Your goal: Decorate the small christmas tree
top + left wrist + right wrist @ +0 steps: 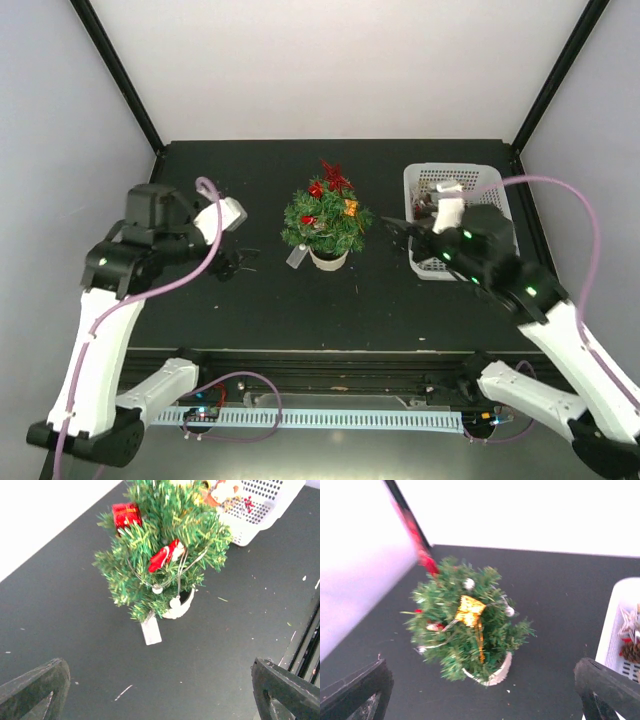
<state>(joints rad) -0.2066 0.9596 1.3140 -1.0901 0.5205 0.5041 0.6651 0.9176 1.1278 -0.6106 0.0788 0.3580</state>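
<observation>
White mesh basket (pixel 418 182) sits right of the small christmas tree (pixel 326 222), central on the counter (pixel 260 310). Tree upright in white pot (pixel 329 259), bearing red and gold ornaments. Left hand (pixel 233 264) and right hand (pixel 398 235) gape wide, empty.

Two robot arms, the left arm (pixel 95 350) and right arm (pixel 590 370), have smooth white shells with black joints. A lilac cable (pixel 545 179) loops along each. Green lights (pixel 468 237) glow on the right wrist. The left gripper (pixel 159 672) has dark, scuffed fingers (pixel 35 690).
</observation>
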